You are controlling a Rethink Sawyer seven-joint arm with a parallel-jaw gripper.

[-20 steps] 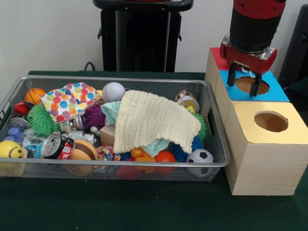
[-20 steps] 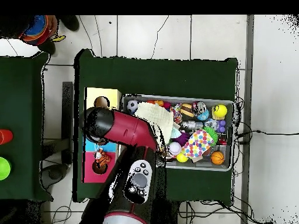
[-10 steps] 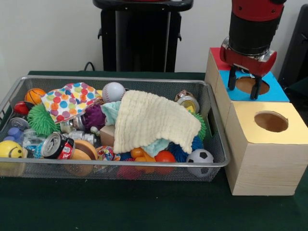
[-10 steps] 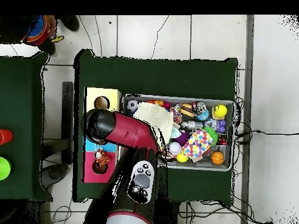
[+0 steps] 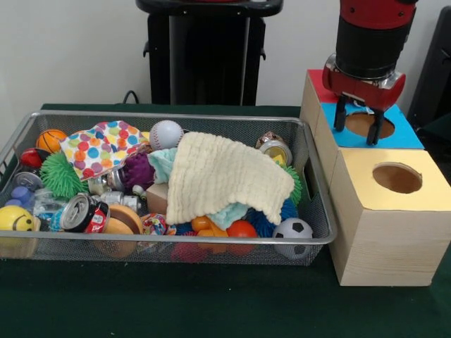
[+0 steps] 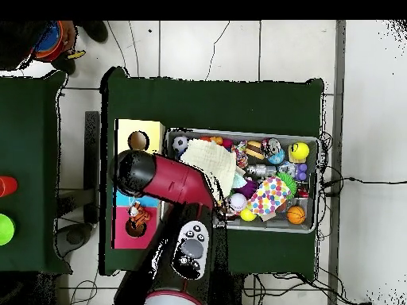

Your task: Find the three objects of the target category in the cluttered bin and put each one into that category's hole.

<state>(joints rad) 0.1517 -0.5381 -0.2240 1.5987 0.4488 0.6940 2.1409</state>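
Observation:
My gripper (image 5: 357,123) hangs just above the round hole (image 5: 363,125) in the blue-topped box (image 5: 405,135). Its two dark fingers (image 5: 340,115) are spread open with nothing between them. In the overhead view the red arm (image 6: 171,179) covers the gripper and the blue box. The wire bin (image 5: 176,117) holds a jumble: a cream cloth (image 5: 225,176), a polka-dot cloth (image 5: 102,144), a baseball (image 5: 166,134), a soccer ball (image 5: 292,230), a small basketball (image 5: 51,139), a yellow smiley ball (image 5: 15,220) and a crushed can (image 5: 81,213).
A yellow-topped box (image 5: 387,211) with its own hole stands nearest the camera, and a red-topped box (image 5: 318,83) stands behind the blue one. Overhead, an orange toy sits at the hole of the red box (image 6: 123,230). A black stand (image 5: 204,56) rises behind the bin.
The gripper has shifted only very slightly above the blue box and stays open. Nothing in the bin has moved.

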